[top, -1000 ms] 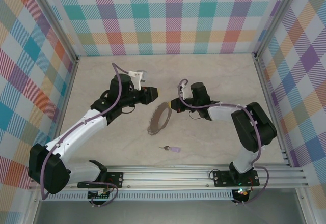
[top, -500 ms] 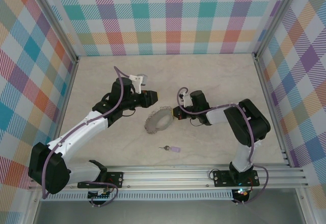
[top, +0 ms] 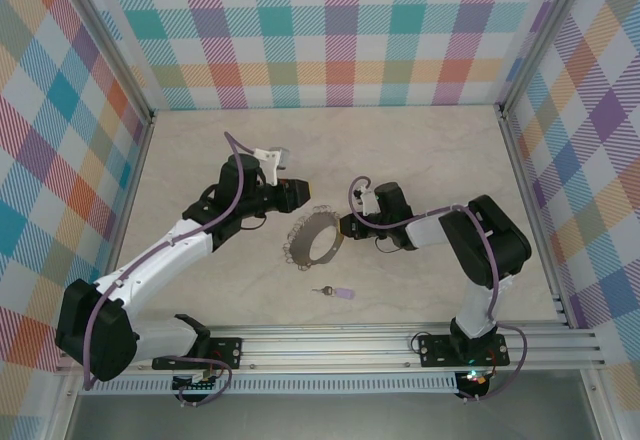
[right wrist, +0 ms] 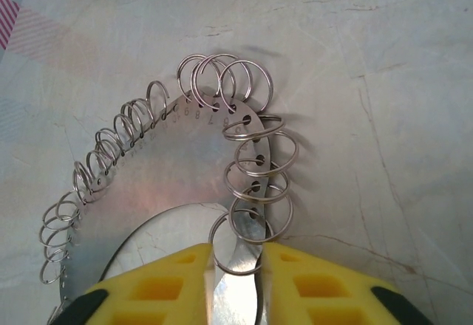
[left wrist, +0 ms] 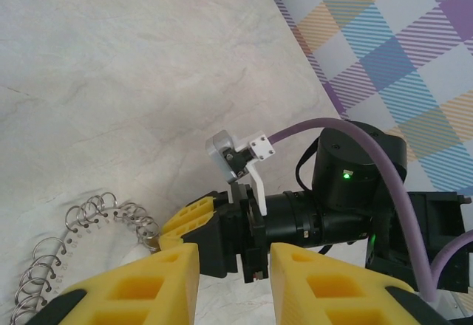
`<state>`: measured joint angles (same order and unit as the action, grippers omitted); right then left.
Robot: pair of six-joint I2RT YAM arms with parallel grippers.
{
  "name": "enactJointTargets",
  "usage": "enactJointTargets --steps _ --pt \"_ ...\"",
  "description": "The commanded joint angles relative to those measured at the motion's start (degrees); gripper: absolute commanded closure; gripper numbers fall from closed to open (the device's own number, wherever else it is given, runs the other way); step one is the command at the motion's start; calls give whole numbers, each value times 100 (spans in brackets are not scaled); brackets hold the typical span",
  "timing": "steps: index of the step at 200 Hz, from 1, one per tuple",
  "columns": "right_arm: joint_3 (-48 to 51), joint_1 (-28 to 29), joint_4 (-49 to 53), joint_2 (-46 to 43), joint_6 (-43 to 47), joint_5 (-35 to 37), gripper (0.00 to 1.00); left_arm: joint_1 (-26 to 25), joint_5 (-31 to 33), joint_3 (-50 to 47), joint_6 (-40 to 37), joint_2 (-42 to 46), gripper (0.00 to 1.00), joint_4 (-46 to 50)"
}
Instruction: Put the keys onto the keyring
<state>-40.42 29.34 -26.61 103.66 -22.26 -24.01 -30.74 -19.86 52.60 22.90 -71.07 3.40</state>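
Keyring [right wrist: 170, 170] now lies flatter — right end effector [right wrist: 236, 260] loosened

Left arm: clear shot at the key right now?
Likely yes. The left claw is open and empty; the key lies alone on bare table, with only the ring lying low between them.

The tabletop [top: 430, 160] is pale cream with faint grey marble veins. The walls [top: 330, 30] wear a pastel plaid of teal, pink, orange, purple and yellow. The keyring [top: 312, 239] is silvery grey; at its six o'clock lies a dark key [top: 321, 290] with a lilac tag [top: 344, 292]. The left arm [top: 165, 250] and right arm [top: 440, 223] are white and black with purple cables [left wrist: 310, 127]. The left tool [left wrist: 235, 262] and right tool [right wrist: 236, 258] have yellow fingers [right wrist: 170, 284].
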Motion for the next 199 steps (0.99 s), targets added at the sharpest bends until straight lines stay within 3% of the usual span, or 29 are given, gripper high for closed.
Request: enactJointTargets --steps 1,32,83,199 --pt "114 45 72 -285 26 24 67 -33 -25 -106 36 25 69 -251" --pt "205 45 302 -690 151 181 57 -37 -2 -127 54 35 69 -266" --pt "242 54 880 -1057 388 320 57 -37 103 -289 139 116 68 -289" --pt "-384 222 1363 -317 738 360 57 -33 241 -375 246 142 65 -253"
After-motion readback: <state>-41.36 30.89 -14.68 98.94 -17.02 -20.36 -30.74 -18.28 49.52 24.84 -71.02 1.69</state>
